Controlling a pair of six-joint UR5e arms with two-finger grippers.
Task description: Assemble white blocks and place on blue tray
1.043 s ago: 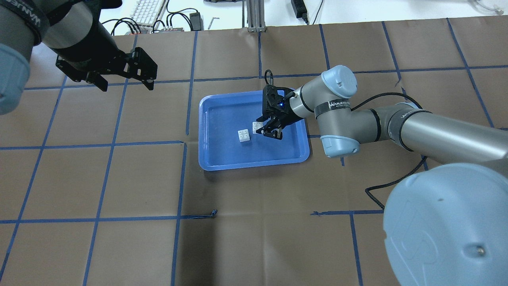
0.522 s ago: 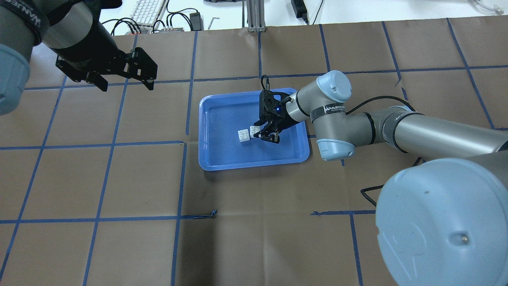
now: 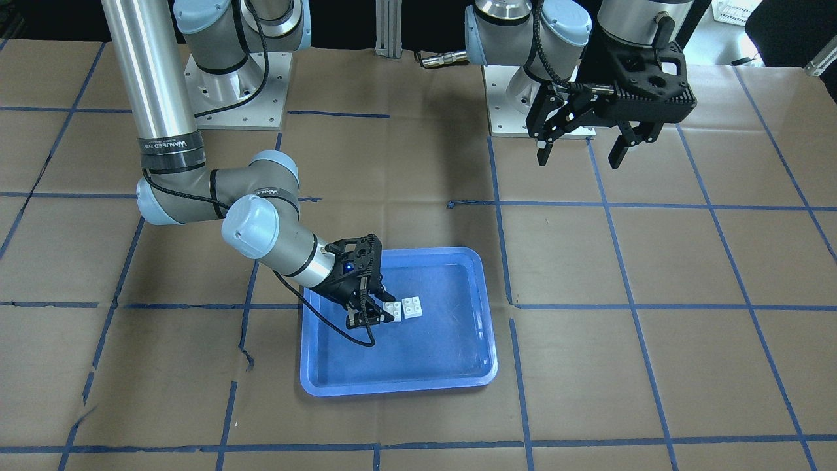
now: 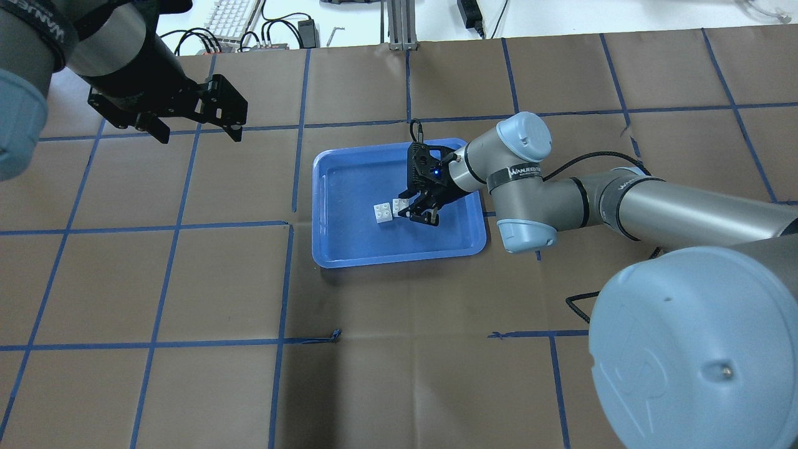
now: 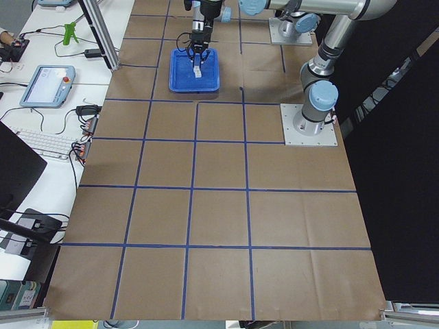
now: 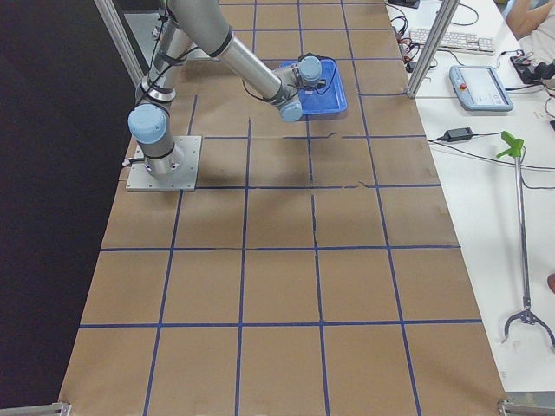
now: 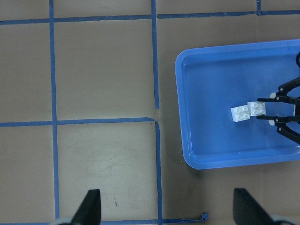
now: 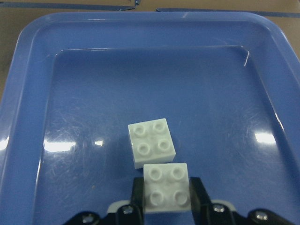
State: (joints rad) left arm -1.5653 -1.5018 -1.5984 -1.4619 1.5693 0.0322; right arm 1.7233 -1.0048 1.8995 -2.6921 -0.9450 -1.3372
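The blue tray (image 4: pixel 399 257) lies at mid table. One white block (image 4: pixel 384 213) sits loose on the tray floor, studs up. My right gripper (image 4: pixel 405 209) is low inside the tray, shut on the second white block (image 4: pixel 399 205). In the right wrist view the held block (image 8: pixel 166 187) sits between my fingers (image 8: pixel 197 193), right against the loose block (image 8: pixel 151 142). I cannot tell whether they touch. My left gripper (image 4: pixel 199 130) is open and empty, high above the table's far left; it also shows in the front view (image 3: pixel 579 159).
Brown paper with a blue tape grid covers the table (image 4: pixel 187 280). A keyboard and cables (image 4: pixel 230 19) lie beyond the far edge. The right arm's wrist (image 4: pixel 523 181) hangs over the tray's right rim.
My right gripper has moved left with its white block, from a small gap to right beside the loose block. The left arm has not moved.
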